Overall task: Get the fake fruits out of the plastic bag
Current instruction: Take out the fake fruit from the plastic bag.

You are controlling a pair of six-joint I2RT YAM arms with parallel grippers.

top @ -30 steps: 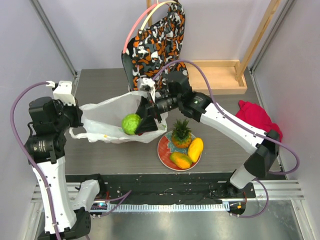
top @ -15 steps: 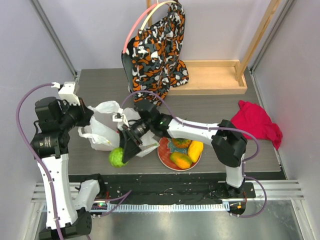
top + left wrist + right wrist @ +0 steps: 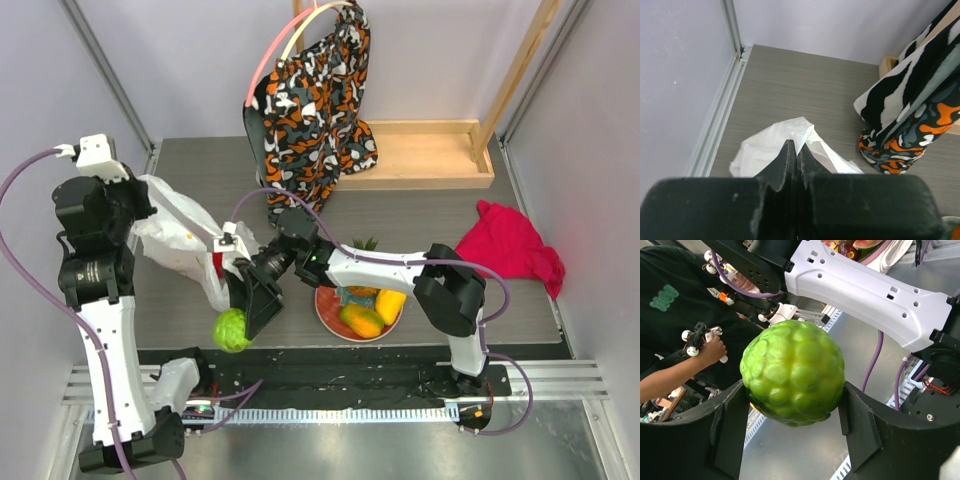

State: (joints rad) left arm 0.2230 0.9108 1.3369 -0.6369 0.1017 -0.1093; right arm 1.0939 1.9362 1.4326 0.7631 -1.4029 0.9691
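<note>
- Right gripper (image 3: 243, 318): clamped on a bumpy green fruit (image 3: 792, 372), one finger on each side of it, jaws spread wide around it.
- Bumpy green fruit, position: outside the plastic bag (image 3: 175, 235), near the table's (image 3: 420, 215) front edge, left of the plate (image 3: 322, 300).
- Left gripper (image 3: 795, 160): clenched tight on a pinched fold of the plastic bag, holding the bag's upper end raised at the table's left side.
- Plastic bag: thin, white, crinkled; it hangs from the left gripper and slopes down toward the right gripper. A small red patch shows at its lower end; what it is cannot be told.
- Plate: red-rimmed, just right of the right gripper. On it are a yellow fruit (image 3: 390, 298) and an orange-green fruit (image 3: 362, 320), touching; a pineapple crown (image 3: 365, 243) shows behind the right arm.
- Patterned cloth bag (image 3: 315, 90): orange, black and white, hanging at the back.
- Wooden tray (image 3: 430, 150): back right, against the wall.
- Red cloth (image 3: 510, 245): crumpled at the right edge, well apart from the plate.
</note>
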